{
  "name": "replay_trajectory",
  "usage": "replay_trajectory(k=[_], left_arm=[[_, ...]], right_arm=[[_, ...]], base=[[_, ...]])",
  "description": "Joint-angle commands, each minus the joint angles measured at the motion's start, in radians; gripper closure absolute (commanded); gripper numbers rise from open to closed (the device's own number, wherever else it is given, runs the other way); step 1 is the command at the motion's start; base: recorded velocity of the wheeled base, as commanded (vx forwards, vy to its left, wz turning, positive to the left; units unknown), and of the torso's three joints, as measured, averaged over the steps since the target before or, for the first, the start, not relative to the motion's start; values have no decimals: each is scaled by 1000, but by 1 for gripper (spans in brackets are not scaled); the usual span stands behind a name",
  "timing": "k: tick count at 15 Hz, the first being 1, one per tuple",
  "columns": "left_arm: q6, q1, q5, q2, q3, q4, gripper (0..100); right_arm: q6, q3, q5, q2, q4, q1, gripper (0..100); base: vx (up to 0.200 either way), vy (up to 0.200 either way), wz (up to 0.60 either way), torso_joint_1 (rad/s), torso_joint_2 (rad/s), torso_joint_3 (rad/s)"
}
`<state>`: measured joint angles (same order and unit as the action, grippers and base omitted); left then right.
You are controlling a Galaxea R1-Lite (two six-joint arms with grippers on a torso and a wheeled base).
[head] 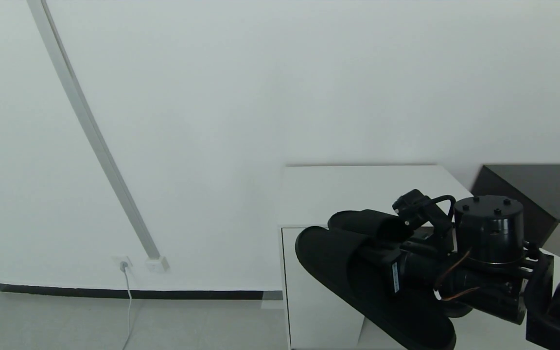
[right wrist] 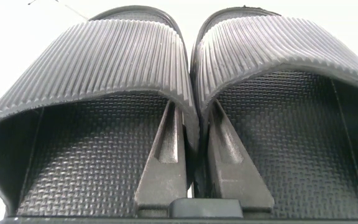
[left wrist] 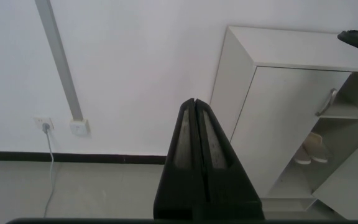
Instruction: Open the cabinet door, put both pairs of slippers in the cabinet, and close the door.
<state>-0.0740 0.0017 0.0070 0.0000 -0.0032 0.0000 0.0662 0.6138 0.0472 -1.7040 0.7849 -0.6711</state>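
While the right pincer (right wrist: 193, 107) clamps black slippers (head: 338, 262), they overlap the cabinet (head: 358, 194) edge.

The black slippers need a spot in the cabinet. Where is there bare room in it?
The upper shelf, beside the door handle, looks bare, as does the bottom board. The space between is crowded by a light pair of slippers. The right end effector holds the black slippers.
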Motion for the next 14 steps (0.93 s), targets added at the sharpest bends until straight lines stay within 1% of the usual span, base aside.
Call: replay_trajectory(k=[1, 14], left_arm=[[0, 0, 1, 0, 0, 0, 100], [-1, 0, 1, 0, 0, 0, 100]], right_arm=[[0, 1, 2, -20, 4, -1, 100], [0, -5, 0, -20, 4, -1, 100]], base=[[0, -200, 0, 2, 2, 2], [0, -200, 0, 3, 3, 2]])
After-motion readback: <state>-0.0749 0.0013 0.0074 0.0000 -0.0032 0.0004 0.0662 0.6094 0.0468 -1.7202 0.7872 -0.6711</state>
